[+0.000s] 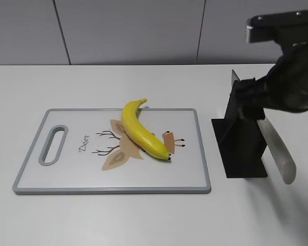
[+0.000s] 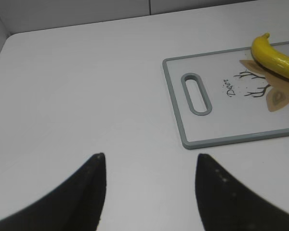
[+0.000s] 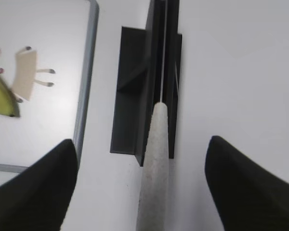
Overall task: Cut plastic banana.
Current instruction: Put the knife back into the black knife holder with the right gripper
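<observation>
The plastic banana (image 1: pixel 141 130) lies diagonally on the white cutting board (image 1: pixel 203 148), stem to the back and dark tip to the front right. It also shows in the left wrist view (image 2: pixel 274 60), and its tip shows in the right wrist view (image 3: pixel 0 98). A knife with a grey handle (image 1: pixel 277 151) sits in a black holder (image 1: pixel 241 154) right of the board. My right gripper (image 3: pixel 142 144) is open, with the knife handle (image 3: pixel 156 159) between its jaws and not touching them. My left gripper (image 2: pixel 149 156) is open and empty over bare table left of the board.
The board (image 2: pixel 183 110) has a grey rim, a handle slot (image 2: pixel 196 94) at its left end and a printed deer drawing. The black holder (image 3: pixel 130 96) stands close beside the board's right edge (image 3: pixel 86 72). A grey wall runs behind the white table.
</observation>
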Robot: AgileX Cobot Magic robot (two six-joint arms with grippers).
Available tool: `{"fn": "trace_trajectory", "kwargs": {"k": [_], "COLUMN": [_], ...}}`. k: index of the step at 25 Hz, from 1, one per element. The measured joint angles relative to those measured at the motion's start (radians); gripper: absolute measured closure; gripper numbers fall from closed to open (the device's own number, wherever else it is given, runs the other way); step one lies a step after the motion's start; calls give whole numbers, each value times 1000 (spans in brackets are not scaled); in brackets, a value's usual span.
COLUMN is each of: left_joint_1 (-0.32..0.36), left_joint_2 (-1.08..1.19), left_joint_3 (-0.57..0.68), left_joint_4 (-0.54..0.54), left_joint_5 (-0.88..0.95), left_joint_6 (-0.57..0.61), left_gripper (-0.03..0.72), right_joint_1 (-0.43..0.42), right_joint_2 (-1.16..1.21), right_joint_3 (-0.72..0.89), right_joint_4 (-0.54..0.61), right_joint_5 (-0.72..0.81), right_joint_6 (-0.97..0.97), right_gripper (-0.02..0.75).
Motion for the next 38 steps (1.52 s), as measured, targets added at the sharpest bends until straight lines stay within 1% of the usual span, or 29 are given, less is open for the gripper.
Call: {"fn": "trace_trajectory", "kwargs": {"k": [2, 6, 9, 12, 15, 19, 32, 38], "left_joint_1": [0, 0, 0, 0, 0, 0, 0, 0], "left_joint_2": [0, 0, 0, 0, 0, 0, 0, 0], "left_joint_3": [0, 0, 0, 0, 0, 0, 0, 0], "left_joint_4": [0, 0, 0, 0, 0, 0, -8, -17], "left_joint_5": [0, 0, 0, 0, 0, 0, 0, 0], "left_joint_6": [0, 0, 0, 0, 0, 0, 0, -25], "left_gripper": [113, 113, 113, 113, 113, 113, 113, 113], "right_joint_1": [0, 0, 0, 0, 0, 0, 0, 0], "right_joint_2": [-47, -158, -225, -278, -333, -435, -926, -1116], "right_joint_3": [-28, -47, -49, -49, -48, -9, 316, 417], "right_joint_4": [40, 184, 281, 314, 343, 387, 392, 393], "right_joint_5": [5, 20, 84, 186, 247, 272, 274, 280], "right_joint_6": [-115, -387, -592, -726, -766, -787, -789, -789], "right_gripper": [108, 141, 148, 151, 152, 153, 153, 153]}}
